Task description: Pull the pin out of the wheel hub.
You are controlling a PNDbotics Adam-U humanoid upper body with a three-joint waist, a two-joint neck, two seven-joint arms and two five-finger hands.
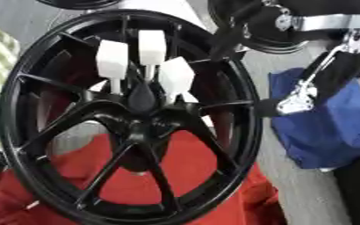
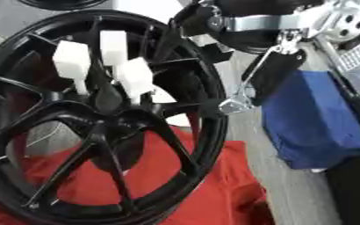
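Three white blocky-headed plastic pins (image 1: pixel 151 59) are seen seated round the centre of the black multi-spoke alloy wheel hub (image 1: pixel 129 116), which is laid flat on a crumpled red cloth (image 1: pixel 206 184), prob. so its face is presented to the arm. The robot's right hand (image 1: pixel 321 77) is held at the rim's right edge, w/ dark fingers seemingly hooked on the rim; how far it's closed can't be told. No pin is gripped yet. Left hand isn't seen. A blue cloth (image 1: pixel 329 132) is laid beyond.

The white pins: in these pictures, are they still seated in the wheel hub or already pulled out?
In. Three white pins stand with stems set into the black wheel hub; the right hand is near them.
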